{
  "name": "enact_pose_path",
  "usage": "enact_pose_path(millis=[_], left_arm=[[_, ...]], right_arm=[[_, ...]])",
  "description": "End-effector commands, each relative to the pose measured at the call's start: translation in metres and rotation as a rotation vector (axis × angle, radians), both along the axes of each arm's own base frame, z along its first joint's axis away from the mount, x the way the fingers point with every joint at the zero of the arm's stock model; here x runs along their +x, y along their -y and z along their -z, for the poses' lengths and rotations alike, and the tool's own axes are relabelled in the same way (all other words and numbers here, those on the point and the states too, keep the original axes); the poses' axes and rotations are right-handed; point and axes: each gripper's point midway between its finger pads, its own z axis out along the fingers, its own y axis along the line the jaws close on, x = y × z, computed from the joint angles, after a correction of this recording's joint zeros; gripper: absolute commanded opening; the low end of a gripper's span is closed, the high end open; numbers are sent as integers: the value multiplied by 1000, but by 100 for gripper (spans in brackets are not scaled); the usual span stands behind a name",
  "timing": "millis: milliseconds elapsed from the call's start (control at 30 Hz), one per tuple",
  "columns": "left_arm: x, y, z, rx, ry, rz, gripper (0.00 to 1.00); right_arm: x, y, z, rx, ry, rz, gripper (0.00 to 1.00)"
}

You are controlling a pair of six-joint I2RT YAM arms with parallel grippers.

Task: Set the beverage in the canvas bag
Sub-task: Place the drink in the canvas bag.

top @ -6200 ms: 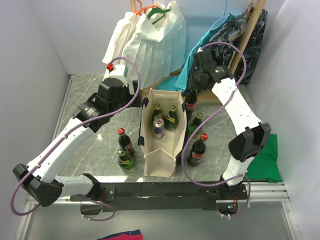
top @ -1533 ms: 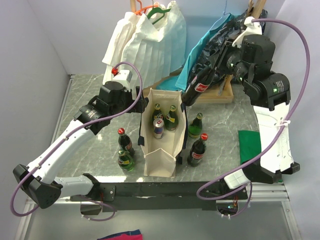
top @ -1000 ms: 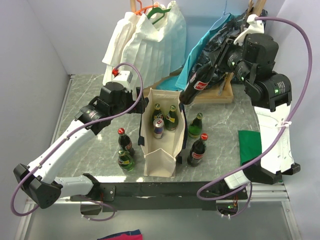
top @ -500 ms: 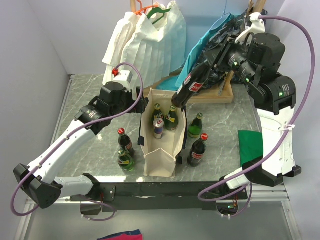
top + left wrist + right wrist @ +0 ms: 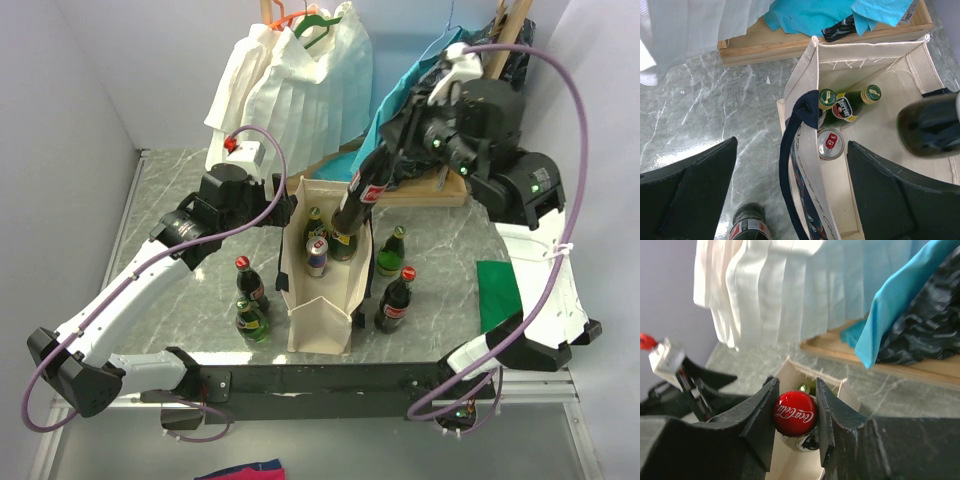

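The beverage [image 5: 365, 190], a dark cola bottle with a red cap [image 5: 794, 413], hangs tilted with its base [image 5: 930, 131] over the open mouth of the canvas bag [image 5: 320, 315]. My right gripper [image 5: 395, 150] is shut on the bottle's neck just under the cap, above the bag's far rim [image 5: 805, 371]. Inside the bag stand two green bottles [image 5: 847, 102] and a can [image 5: 831, 144]. My left gripper [image 5: 790, 200] is open and straddles the bag's left wall and navy handle [image 5: 787, 165], one finger outside and one inside.
On the marble table, a cola bottle [image 5: 250, 283] and a green bottle [image 5: 251, 322] stand left of the bag. Another green bottle [image 5: 392, 250] and cola bottle [image 5: 395, 300] stand to its right. A white pleated garment [image 5: 300, 80], teal cloth and a wooden tray [image 5: 430, 192] are behind; green cloth [image 5: 500, 295] lies right.
My right arm has swung the cola bottle leftward, from over the wooden tray to over the bag's mouth. The left arm and the bag have stayed put.
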Motion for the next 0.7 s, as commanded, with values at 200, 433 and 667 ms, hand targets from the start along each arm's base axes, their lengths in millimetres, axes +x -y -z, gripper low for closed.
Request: enact_pose_path(millis=[200, 433, 667], left_arm=[[3, 1, 2, -6, 11, 0, 96], [3, 1, 3, -7, 13, 2, 96], [7, 2, -7, 9, 43, 12, 96]], right_arm=[[-20, 10, -67, 98, 243, 92, 0], [-17, 6, -39, 42, 210, 155, 0], [-12, 2, -27, 9, 205, 179, 0]])
